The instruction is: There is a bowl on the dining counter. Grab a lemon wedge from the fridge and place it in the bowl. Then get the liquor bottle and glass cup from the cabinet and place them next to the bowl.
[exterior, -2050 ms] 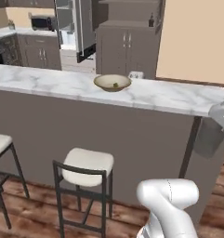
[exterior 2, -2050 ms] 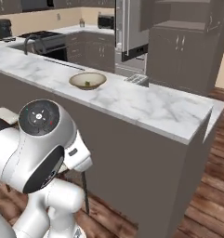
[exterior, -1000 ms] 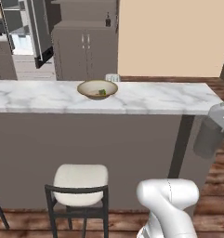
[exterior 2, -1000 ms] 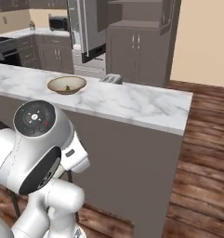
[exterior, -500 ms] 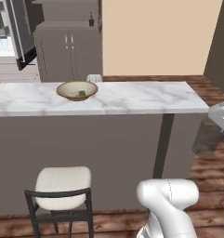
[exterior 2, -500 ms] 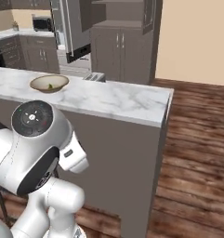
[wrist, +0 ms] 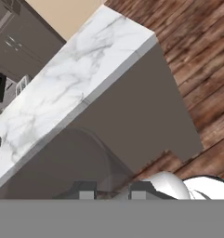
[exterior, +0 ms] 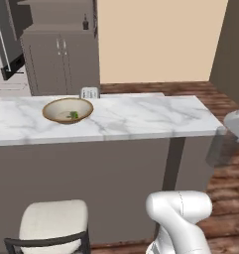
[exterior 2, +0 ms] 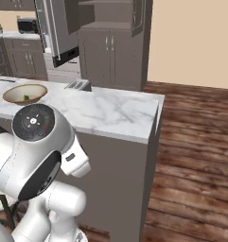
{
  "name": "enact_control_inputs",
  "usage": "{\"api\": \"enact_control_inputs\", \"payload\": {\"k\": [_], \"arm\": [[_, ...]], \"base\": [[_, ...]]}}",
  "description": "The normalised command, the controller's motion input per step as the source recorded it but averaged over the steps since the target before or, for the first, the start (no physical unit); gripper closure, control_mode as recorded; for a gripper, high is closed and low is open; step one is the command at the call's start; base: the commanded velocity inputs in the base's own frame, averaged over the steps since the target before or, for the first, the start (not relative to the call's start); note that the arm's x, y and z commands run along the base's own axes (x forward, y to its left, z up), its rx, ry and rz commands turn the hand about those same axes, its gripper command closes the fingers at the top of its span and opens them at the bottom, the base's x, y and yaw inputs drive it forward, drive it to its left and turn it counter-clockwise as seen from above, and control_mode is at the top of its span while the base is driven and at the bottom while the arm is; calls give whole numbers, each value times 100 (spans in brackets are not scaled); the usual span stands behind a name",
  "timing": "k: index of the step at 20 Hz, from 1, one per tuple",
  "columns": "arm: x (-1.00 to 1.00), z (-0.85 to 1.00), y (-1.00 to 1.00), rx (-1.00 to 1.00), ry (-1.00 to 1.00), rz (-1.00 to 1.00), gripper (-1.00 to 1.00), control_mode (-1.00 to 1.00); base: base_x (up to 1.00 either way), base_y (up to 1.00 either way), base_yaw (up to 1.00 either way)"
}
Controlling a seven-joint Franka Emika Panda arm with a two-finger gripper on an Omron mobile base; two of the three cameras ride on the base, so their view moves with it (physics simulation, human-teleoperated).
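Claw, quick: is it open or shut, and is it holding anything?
Claw: closed on the see-through glass cup.

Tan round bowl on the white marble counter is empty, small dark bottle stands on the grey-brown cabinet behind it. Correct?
Not quite. The tan round bowl is not empty: the left base view shows a small green piece inside it. The rest holds: it sits on the white marble counter, and the small dark bottle stands on the grey-brown cabinet behind.
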Motion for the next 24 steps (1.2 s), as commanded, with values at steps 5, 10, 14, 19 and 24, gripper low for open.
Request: {"api": "enact_control_inputs", "payload": {"k": [5,10,14,19,24], "arm": [[0,0,0,0,0,0,100,100],[0,0,0,0,0,0,100,100],[4,35,88,-5,-19,2,100,-100],[42,62,99,-9,-16,0,100,-100],[97,44,63,-3,-4,0,100,-100]], "base": [[48,12,-10],[1,52,1],[0,0,0],[0,0,0],[0,0,0]]}}
